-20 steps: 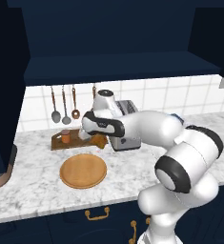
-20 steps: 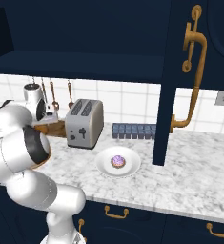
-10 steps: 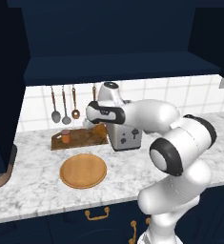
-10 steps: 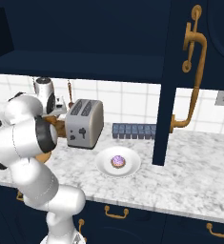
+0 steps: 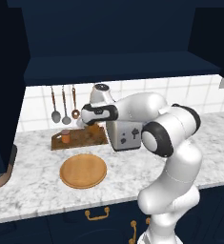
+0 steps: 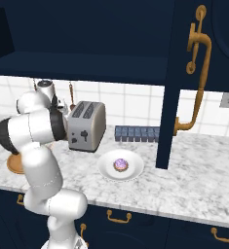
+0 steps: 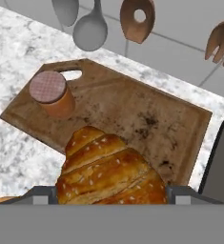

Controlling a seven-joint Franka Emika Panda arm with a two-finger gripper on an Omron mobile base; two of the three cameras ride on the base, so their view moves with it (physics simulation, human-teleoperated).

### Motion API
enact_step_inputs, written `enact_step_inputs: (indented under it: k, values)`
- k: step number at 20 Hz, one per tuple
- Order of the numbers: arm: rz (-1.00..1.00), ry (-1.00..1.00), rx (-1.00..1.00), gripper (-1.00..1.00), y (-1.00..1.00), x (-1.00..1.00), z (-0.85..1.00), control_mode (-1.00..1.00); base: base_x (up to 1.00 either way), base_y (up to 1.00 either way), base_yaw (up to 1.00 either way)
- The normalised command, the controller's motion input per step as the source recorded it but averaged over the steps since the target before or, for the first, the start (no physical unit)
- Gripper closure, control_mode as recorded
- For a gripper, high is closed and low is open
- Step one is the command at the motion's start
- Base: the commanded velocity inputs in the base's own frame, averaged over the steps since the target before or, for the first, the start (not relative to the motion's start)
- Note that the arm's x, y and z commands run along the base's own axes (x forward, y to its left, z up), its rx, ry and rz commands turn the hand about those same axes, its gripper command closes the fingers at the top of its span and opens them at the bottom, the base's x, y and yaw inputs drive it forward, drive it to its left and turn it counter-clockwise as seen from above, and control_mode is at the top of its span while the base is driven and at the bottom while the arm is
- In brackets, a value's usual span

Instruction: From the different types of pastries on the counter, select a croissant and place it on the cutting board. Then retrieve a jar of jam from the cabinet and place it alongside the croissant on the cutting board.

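Observation:
My gripper (image 7: 111, 193) is shut on the golden-brown croissant (image 7: 111, 171), which sits between the finger tips over the near part of the dark-brown cutting board (image 7: 132, 109). Whether the croissant touches the board I cannot tell. The orange-brown jar of jam (image 7: 54, 95) stands upright on the board next to its handle slot. From the left base view, the gripper (image 5: 91, 125) hangs over the board (image 5: 80, 138), right of the jar (image 5: 65, 136). The purple-pink frosted pastry (image 6: 120, 165) lies on a white plate (image 6: 106, 168) on the marbled counter (image 6: 184, 170).
A silver toaster (image 5: 127, 133) stands just right of the board. A round tan wooden plate (image 5: 83, 170) lies in front of it. Utensils (image 5: 63, 102) hang on the tiled wall behind. The navy wall cabinet (image 5: 108, 43) spans above, with an open door (image 6: 184, 82) at the right.
The hand with the croissant has edged left over the cutting board and the arm's elbow has swung up and to the left in the left base view. Jar, board and plates have stayed put.

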Motion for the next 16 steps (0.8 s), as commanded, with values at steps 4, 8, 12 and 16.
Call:
enact_step_inputs:
  k: [4, 8, 12, 16]
  values:
    - [-0.04, -0.01, -0.01, 1.00, 0.13, 0.09, -0.44, -1.00, 0.00, 0.00, 0.00]
    - [0.00, 0.00, 0.00, 1.00, -0.04, 0.13, -0.23, -1.00, 0.00, 0.00, 0.00]
    - [0.00, 0.00, 0.00, 1.00, -0.15, 0.30, -0.30, -1.00, 0.00, 0.00, 0.00]
    - [0.00, -0.04, 0.00, 1.00, 0.00, 0.07, -0.30, -1.00, 0.00, 0.00, 0.00]
